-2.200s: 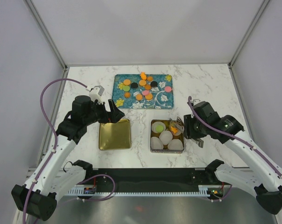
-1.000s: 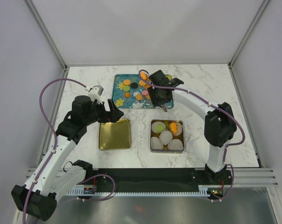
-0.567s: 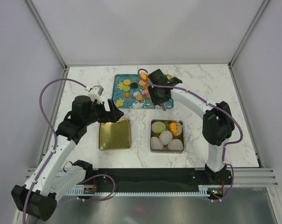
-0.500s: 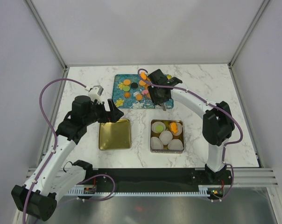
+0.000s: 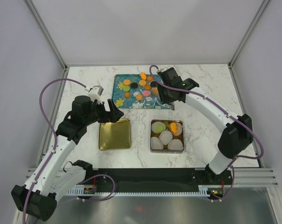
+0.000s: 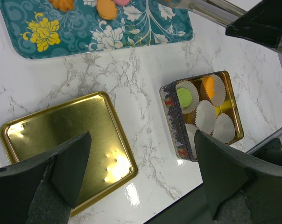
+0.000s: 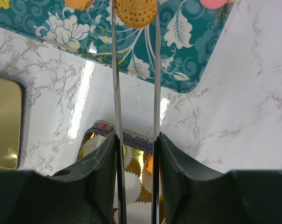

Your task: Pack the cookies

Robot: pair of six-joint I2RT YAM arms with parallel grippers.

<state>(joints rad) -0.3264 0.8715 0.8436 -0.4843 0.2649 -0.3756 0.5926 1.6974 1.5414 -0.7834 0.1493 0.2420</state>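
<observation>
The right wrist view shows the right gripper's thin blades clamped on an orange cookie over the teal tray; from above, the cookie shows in part. The left gripper hangs spread wide above the gold lid on the bench.

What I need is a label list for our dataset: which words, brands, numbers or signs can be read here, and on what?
None can be read.
tin side wall: dark speckled print, too blurred to tell if it holds letters.
teal tray: printed flowers only.
orange cookie: stamped dots, no letters.
</observation>
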